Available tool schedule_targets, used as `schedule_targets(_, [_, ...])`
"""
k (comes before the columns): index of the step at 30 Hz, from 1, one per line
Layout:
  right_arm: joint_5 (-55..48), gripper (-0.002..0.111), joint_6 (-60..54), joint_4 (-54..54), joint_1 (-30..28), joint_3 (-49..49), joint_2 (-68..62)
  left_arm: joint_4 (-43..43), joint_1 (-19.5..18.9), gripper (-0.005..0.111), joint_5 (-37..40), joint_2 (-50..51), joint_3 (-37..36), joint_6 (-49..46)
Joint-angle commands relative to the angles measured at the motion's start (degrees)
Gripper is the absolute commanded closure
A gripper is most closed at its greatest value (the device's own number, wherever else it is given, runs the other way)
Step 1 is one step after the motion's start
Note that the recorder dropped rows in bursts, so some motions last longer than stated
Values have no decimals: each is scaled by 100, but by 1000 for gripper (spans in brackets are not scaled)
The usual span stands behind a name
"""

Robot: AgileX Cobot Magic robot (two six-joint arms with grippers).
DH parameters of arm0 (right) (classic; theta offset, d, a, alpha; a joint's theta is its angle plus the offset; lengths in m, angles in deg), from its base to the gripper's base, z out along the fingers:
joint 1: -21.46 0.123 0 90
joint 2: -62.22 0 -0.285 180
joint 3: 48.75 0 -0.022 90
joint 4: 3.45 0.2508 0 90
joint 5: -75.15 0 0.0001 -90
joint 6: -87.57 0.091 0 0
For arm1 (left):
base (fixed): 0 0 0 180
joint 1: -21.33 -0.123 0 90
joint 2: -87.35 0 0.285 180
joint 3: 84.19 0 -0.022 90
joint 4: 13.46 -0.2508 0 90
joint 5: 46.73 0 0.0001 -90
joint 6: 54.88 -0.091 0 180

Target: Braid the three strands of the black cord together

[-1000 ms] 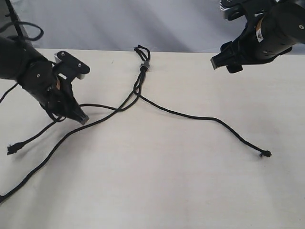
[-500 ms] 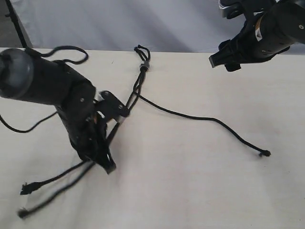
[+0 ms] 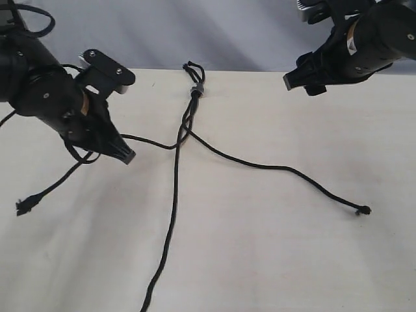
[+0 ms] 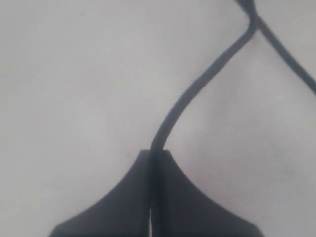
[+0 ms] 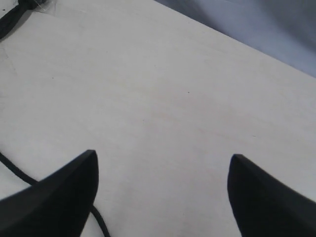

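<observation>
The left hand (image 4: 154, 160) is clamped tight on the left strand (image 4: 197, 86). The strand leaves its closed jaws and runs over the counter (image 3: 273, 260) to the knot (image 3: 196, 91) near the far edge. Its loose tail hangs from the hand and ends in a frayed tip (image 3: 23, 207) lying at the left. The right hand (image 3: 296, 82) hovers above the far right corner, jaws spread wide with nothing between them.

The black cord (image 3: 188, 120) lies fanned out from the knot, with its small loops (image 3: 192, 67) beyond it. The middle strand (image 3: 173, 208) runs almost straight toward the near edge and out of the picture. The right strand (image 3: 279, 168) sweeps away to the right, well apart from the others.

Just below the knot the strands cross once or twice, but no plaited length shows. By my judgement the braid is barely begun, and nearly every crossing is left to make.

No container shows in any view.
</observation>
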Motion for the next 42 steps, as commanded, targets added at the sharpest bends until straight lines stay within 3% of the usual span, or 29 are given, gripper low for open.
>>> schedule_targets(1, [144, 39, 11, 15, -28, 5, 8, -31, -374, 107, 33, 326, -16, 97])
schedule_targets(8, [206, 39, 11, 76, -28, 5, -41, 17, -427, 103, -242, 1015, -16, 141])
schedule_targets(10, [265, 39, 11, 103, -28, 5, -45, 17, -427, 92, -275, 1154, -16, 141])
schedule_targets(15, [370, 39, 11, 185, -28, 5, -151, 17, -427, 49, -265, 1210, -16, 141])
schedule_targets(18, [449, 39, 11, 370, -28, 5, -220, -33, -427, 37, -114, 1055, 93, 141])
schedule_targets(22, [552, 39, 11, 850, -14, 5, -260, -139, -492, 41, 179, 613, 437, 141])
schedule_targets(24, [589, 39, 11, 1086, 44, 5, -260, -139, -673, 49, 215, 370, 614, 141])
schedule_targets(26, [547, 39, -130, 1281, 230, 5, -272, -128, -897, 66, 278, 179, 675, 141])
schedule_targets(29, [481, 39, -406, 1886, 742, 5, -372, -128, -1308, 106, 278, 23, 652, 141])
schedule_targets(36, [277, 39, -494, 2193, 2536, -363, -1594, 102, -2131, 105, -507, 137, 492, 141])
schedule_targets(42, [-620, 39, -494, 2461, 3195, -1361, -2672, 429, -2224, 105, -552, 148, 492, 141])
